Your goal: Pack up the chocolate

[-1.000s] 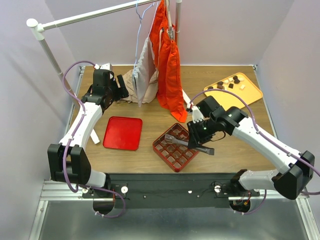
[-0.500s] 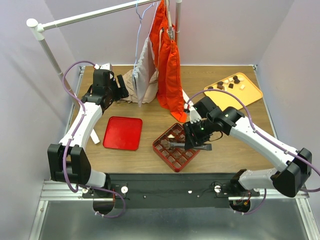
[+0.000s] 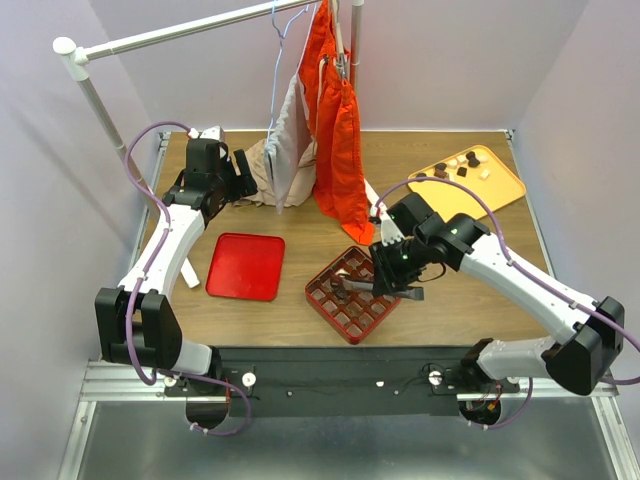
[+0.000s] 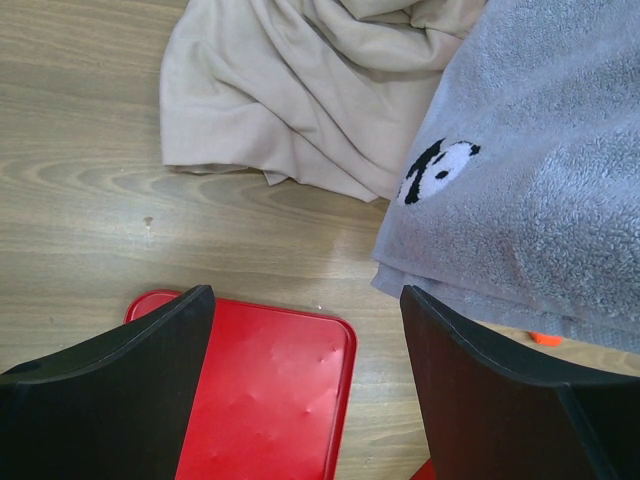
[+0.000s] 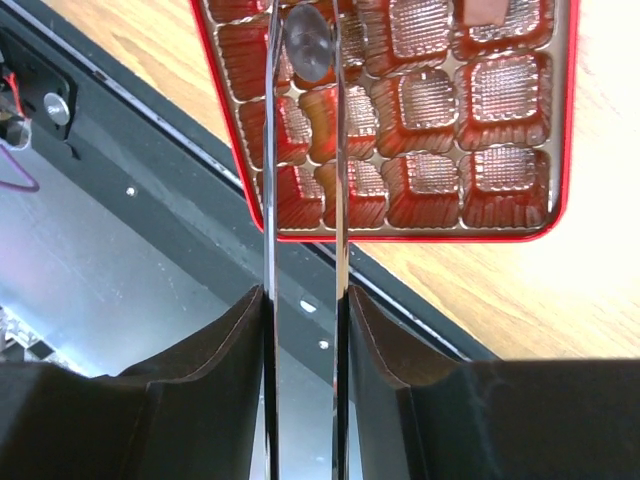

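My right gripper (image 5: 305,290) (image 3: 385,275) is shut on a pair of metal tongs (image 5: 270,150), one blade against each finger. The tong tips pinch a dark lump of chocolate (image 5: 308,40) over the red gridded box (image 5: 400,237) (image 3: 352,300) at the near middle of the table. A pale lump (image 5: 487,8) sits in a cell at the frame's top edge. More chocolate (image 3: 460,165), dark and pale, lies on the yellow-orange tray (image 3: 500,185) at the far right. My left gripper (image 4: 305,300) (image 3: 243,165) stands open and empty at the far left.
A flat red lid (image 3: 245,265) (image 4: 260,390) lies left of the box. Beige cloth (image 4: 300,90) lies under a clothes rail (image 3: 180,32), where a grey towel and an orange garment (image 3: 340,130) hang. The table's black front edge (image 5: 150,170) runs just below the box.
My right gripper and the tongs have barely moved over the box. The left arm has not moved.
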`<state>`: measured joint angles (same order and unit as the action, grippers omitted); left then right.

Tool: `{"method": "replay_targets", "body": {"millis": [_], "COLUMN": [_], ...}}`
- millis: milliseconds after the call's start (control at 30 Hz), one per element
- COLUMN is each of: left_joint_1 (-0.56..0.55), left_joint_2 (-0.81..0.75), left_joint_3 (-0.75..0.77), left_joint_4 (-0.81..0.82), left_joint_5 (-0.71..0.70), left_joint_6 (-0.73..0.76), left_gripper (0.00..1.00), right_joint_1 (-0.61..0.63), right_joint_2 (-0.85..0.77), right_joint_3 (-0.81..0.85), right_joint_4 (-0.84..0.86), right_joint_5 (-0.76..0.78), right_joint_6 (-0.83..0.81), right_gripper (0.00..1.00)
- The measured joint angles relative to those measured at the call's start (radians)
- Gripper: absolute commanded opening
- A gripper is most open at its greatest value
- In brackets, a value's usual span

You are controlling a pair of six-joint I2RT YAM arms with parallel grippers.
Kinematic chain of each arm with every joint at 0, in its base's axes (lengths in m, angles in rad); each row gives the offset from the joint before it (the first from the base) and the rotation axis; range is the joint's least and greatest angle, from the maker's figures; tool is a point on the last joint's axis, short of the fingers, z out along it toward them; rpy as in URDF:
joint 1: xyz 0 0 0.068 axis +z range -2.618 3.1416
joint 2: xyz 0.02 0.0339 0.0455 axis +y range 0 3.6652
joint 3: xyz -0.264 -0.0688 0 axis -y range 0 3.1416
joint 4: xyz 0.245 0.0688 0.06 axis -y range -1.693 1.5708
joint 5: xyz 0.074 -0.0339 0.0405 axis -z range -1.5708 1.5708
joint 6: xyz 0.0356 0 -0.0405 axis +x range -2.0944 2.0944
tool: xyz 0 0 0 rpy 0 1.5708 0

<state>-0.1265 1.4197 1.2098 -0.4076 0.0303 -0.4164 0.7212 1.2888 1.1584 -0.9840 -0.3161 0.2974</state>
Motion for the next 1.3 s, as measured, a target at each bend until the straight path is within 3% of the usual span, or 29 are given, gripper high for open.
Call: {"method": "replay_targets", "body": {"millis": [400, 633, 1000, 1100, 1300], "left_joint_1": [0.000, 0.000, 0.000, 0.000, 0.000], "left_joint_2": [0.000, 0.000, -0.008, -0.010, -0.010], "left_joint_3": [0.000, 0.000, -0.005, -0.006, -0.008], "left_joint_4": [0.000, 0.000, 0.000, -0.001, -0.001], "left_joint_5": [0.000, 0.000, -0.002, -0.017, -0.024], "left_joint_6": [0.000, 0.000, 0.003, 0.008, 0.020], "left_gripper": [0.84, 0.85, 0.84, 0.84, 0.84], "right_joint_1": [0.000, 0.000, -0.008, -0.062, -0.299], "right_joint_2": [-0.009, -0.018, -0.022, -0.013, 0.026], "right_joint_3": [0.011, 0.043, 0.174, 0.196, 0.217], "right_joint_4": [-0.005, -0.010, -0.064, -0.066, -0.018], "right_joint_5": [0.039, 0.088, 0.352, 0.425, 0.473], "right_joint_6": [0.008, 0.019, 0.013, 0.006, 0.004], "right_gripper": [0.48, 0.14, 0.14, 0.14, 0.17]}}
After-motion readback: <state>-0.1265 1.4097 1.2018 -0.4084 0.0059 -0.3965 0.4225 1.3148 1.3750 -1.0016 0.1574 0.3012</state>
